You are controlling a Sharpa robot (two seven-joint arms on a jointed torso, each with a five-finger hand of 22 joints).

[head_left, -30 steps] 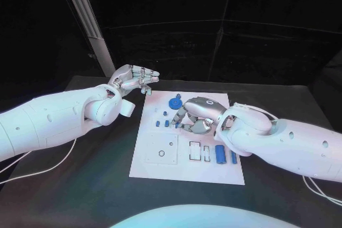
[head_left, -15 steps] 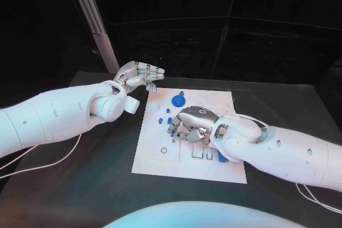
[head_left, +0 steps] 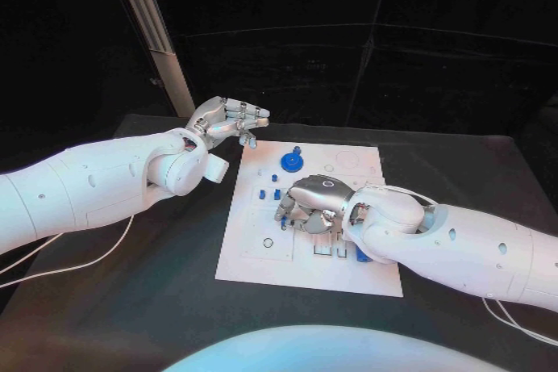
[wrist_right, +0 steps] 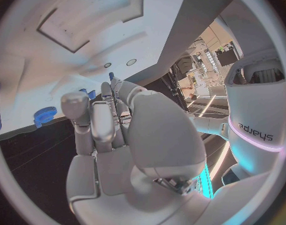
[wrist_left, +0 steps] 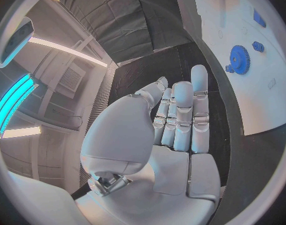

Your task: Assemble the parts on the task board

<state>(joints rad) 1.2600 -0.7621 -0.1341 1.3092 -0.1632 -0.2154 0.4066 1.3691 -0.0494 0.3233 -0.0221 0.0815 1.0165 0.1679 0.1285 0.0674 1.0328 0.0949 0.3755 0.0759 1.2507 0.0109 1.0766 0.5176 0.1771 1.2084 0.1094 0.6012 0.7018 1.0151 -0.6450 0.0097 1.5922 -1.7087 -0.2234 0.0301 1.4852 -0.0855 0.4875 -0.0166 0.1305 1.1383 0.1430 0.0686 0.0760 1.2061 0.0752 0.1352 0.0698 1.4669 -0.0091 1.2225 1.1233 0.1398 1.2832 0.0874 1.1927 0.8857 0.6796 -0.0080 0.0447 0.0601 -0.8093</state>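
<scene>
Right hand [head_left: 312, 204] lowered onto the middle of the white task board [head_left: 262, 263], fingers curled down among small blue parts [head_left: 270, 194], grasp impossible to tell; left hand [head_left: 228, 120] raised off the board's far left corner, fingers together, holding nothing, blue gear [head_left: 292, 160] nearby.

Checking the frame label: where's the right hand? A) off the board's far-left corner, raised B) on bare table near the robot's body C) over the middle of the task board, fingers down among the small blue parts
C: the right hand hangs over the middle of the task board, fingers pointing down among the small blue parts.
</scene>
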